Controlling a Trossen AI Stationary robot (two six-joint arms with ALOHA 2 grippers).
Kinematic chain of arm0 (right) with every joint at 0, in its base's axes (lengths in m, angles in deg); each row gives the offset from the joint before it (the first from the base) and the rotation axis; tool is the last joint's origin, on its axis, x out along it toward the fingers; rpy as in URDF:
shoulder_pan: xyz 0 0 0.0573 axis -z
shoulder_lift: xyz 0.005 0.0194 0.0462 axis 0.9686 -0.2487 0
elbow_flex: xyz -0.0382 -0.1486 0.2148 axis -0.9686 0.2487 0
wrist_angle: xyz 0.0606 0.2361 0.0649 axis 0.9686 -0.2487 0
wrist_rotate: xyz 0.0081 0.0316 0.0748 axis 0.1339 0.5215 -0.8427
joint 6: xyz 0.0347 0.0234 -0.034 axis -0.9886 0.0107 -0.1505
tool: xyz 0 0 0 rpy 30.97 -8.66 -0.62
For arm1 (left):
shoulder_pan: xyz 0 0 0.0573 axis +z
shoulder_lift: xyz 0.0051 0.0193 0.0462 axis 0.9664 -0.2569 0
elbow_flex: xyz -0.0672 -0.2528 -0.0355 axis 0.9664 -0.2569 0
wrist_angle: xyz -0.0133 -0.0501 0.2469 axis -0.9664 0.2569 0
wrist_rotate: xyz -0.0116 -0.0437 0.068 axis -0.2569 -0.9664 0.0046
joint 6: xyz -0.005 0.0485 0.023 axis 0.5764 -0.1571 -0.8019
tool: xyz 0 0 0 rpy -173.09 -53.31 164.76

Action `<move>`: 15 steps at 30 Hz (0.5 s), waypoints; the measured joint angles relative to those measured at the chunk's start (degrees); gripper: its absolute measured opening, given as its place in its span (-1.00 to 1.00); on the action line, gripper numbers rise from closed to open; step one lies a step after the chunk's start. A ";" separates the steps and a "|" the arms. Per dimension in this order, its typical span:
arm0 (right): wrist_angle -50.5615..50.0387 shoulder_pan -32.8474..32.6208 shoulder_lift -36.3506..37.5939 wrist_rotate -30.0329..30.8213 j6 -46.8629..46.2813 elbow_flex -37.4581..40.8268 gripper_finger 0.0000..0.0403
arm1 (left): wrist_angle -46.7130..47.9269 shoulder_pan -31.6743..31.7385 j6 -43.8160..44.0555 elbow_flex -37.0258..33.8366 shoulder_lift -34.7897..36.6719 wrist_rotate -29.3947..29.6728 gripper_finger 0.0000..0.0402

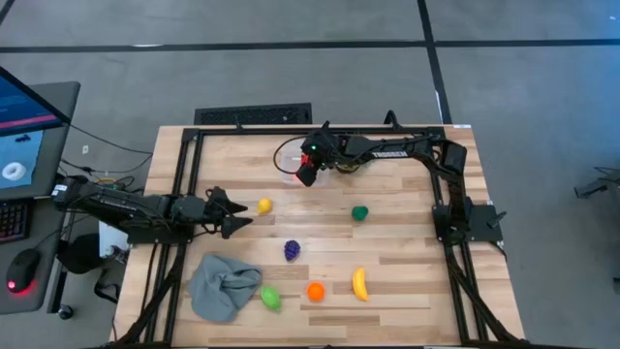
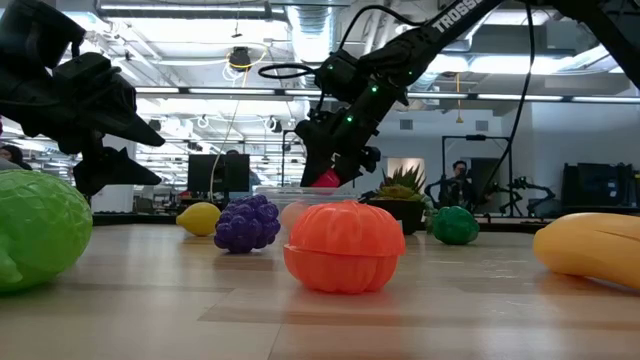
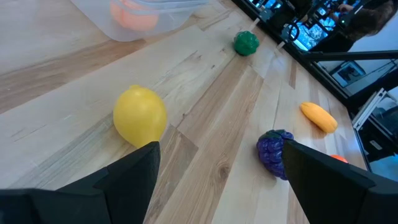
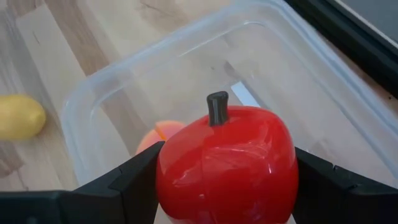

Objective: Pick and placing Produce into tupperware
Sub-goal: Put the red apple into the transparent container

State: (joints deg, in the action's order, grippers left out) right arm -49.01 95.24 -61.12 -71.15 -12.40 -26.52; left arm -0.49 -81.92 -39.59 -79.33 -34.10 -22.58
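Bright, even ceiling strip lights fill the room; shadows on the table are faint. Glare streaks the red apple; the near green fruit looks slightly soft.

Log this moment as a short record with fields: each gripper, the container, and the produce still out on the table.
right gripper: shut on the shiny red plastic apple, held above the clear plastic rectangular tupperware
left gripper: open, empty, facing the yellow lemon
tupperware contents: one orange-pink fruit
produce on the table: lemon, purple grape bunch, dark green vegetable, yellow banana, orange pumpkin-shaped fruit, light green fruit
other: grey cloth
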 joint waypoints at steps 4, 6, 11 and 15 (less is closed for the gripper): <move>-0.12 -0.01 0.00 -1.10 -0.14 0.00 0.50 | 0.00 -0.02 0.00 0.00 -0.02 -0.20 0.61; -0.13 -0.02 0.00 -1.10 -0.14 0.00 0.50 | 0.00 0.00 0.00 0.00 -0.02 -0.18 0.61; -0.13 0.00 0.00 -1.10 -0.16 0.00 0.50 | 0.00 -0.02 0.00 0.00 -0.02 -0.17 0.61; -0.13 0.00 0.00 -1.11 -0.18 0.00 0.50 | 0.00 -0.02 0.00 0.00 -0.01 -0.15 0.61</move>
State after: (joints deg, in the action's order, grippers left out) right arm -49.13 95.24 -61.12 -72.26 -12.59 -26.52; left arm -0.49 -81.94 -39.58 -79.33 -34.10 -22.73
